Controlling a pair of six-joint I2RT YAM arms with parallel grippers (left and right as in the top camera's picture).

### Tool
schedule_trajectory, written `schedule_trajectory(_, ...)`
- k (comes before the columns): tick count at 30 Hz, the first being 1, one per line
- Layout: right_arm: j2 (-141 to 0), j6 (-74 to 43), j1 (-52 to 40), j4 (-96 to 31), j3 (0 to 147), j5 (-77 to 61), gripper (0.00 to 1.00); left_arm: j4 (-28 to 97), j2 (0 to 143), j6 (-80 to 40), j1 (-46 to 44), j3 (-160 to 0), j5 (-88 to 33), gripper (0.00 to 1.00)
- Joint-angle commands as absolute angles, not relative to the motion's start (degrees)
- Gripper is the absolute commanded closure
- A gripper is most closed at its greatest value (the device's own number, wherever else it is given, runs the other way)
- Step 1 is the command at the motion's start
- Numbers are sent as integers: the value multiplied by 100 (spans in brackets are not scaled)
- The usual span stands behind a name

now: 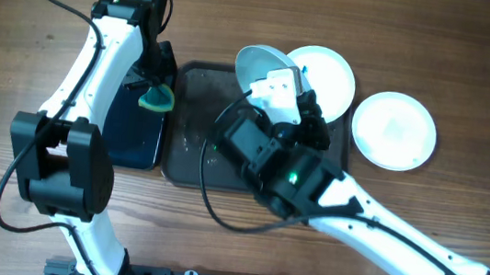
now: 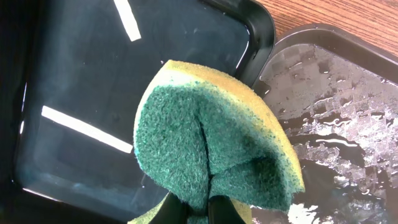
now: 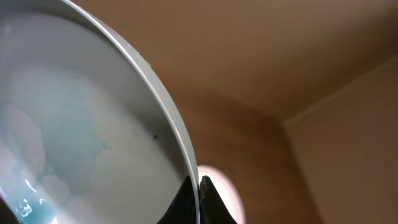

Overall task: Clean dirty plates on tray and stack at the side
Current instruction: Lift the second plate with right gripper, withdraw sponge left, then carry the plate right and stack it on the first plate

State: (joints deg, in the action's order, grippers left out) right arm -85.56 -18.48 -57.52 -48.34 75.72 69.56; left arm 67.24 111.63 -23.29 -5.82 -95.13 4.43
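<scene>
Right gripper (image 3: 198,186): you have it clamped on the rim of the held plate (image 1: 258,65), one finger on each face of the edge.
Left gripper (image 2: 199,210): closed on the sponge, pinching it at its near end.
Table (image 1: 16,37): brown wood, carrying everything below.
Tray (image 1: 193,150): the large dark one at centre; its textured bottom is wet, with drops and streaks of water.
Black tray (image 1: 134,134): smaller and glossy, just left of the large tray, the two rims side by side.
Held plate: lifted and tilted above the far edge of the tray; in your right wrist view the inside is white with a pale blue wet patch low on the left and a tiny blue speck (image 3: 154,135) near the rim.
Second plate (image 1: 331,69): flat and white at the tray's far right corner, overlapping the rim, partly hidden by the right arm.
Third plate (image 1: 394,129): flat on the table, right of the tray and clear of it.
Sponge (image 2: 211,143): green scouring face, yellow edge, folded, hanging over the far right part of the black tray.
</scene>
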Motion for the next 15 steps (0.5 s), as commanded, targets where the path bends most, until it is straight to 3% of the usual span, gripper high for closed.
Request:
schedule_trajectory(1,-8407,-1085,-5905,-4576,7682,7874,96,6713,11026,-2425,-550,-9601,388,96)
schedule_trajectory(10,-8409,-753,-5924,-3813,7682,8399,96,6713,11026,-2427,-550,-9601,388,96)
schedule_trajectory(15,-8414,-849,-5867,-3913,7638,6639,96,6740,11026,-2427,-550,-9601,386,96)
